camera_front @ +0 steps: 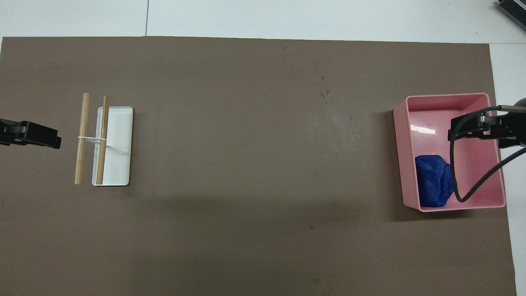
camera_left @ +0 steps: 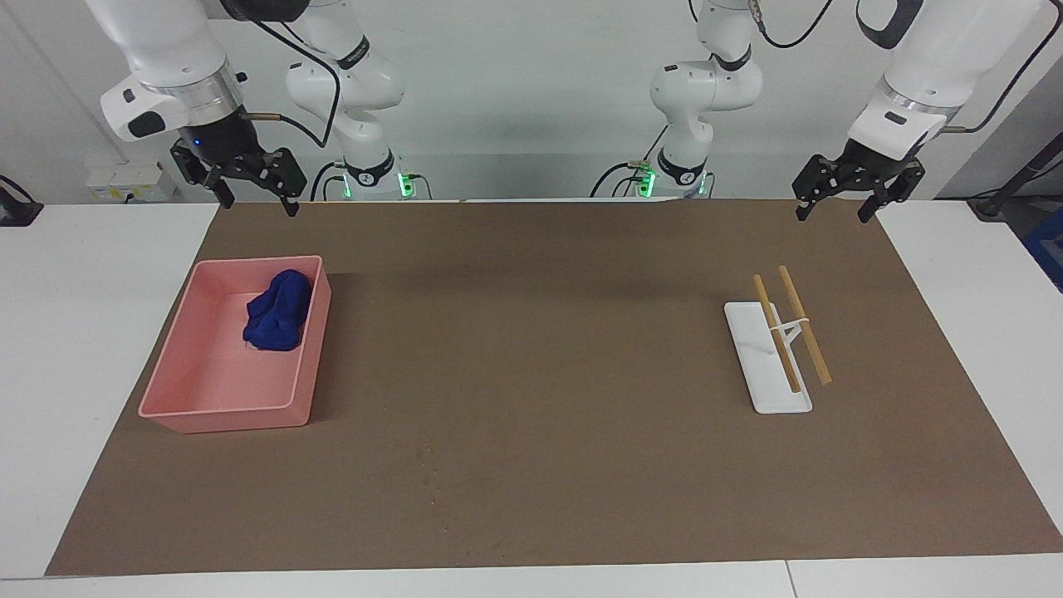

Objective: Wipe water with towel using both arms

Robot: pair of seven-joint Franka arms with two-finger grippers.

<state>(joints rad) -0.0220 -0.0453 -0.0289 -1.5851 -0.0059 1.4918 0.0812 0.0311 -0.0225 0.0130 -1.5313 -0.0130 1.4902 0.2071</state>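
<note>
The blue towel (camera_left: 278,312) lies wadded in the pink tub (camera_left: 217,409), at the tub's end nearer the robots; it also shows in the overhead view (camera_front: 432,181), inside the tub (camera_front: 400,144). The water (camera_left: 432,475) is a faint smudge with a few specks on the brown mat, farther from the robots than the tub, and also shows in the overhead view (camera_front: 325,95). My right gripper (camera_left: 253,199) hangs open and empty high over the tub (camera_front: 472,128). My left gripper (camera_left: 833,208) hangs open and empty over the mat's edge at the left arm's end (camera_front: 33,137).
A white tray (camera_left: 768,378) carries a small rack with two wooden sticks (camera_left: 804,325) near the left arm's end; the tray (camera_front: 119,144) and sticks (camera_front: 82,137) show in the overhead view too. The brown mat (camera_left: 540,332) covers most of the white table.
</note>
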